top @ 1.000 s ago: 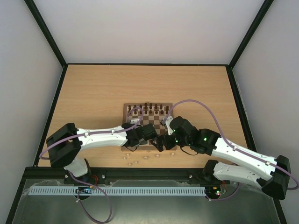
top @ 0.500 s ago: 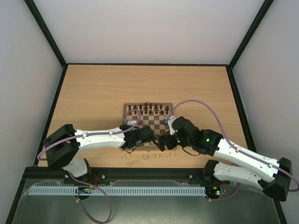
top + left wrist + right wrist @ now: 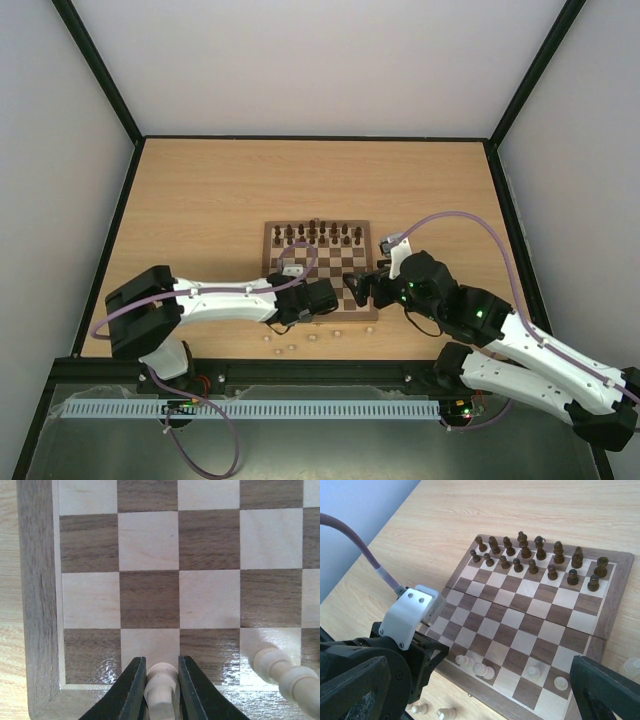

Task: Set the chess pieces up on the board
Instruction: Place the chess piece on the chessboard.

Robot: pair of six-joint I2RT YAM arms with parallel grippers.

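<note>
The board lies on the bench, carrying two far rows of dark pieces and a few pale pieces along its near row. The left wrist view shows the left gripper, jaws pinched on a pale piece at a cream near-row square. The right gripper has its jaws spread wide and holds nothing. The top view shows loose pale pieces off the board.

The right fingers have drawn back rightward from the board's near edge.
</note>
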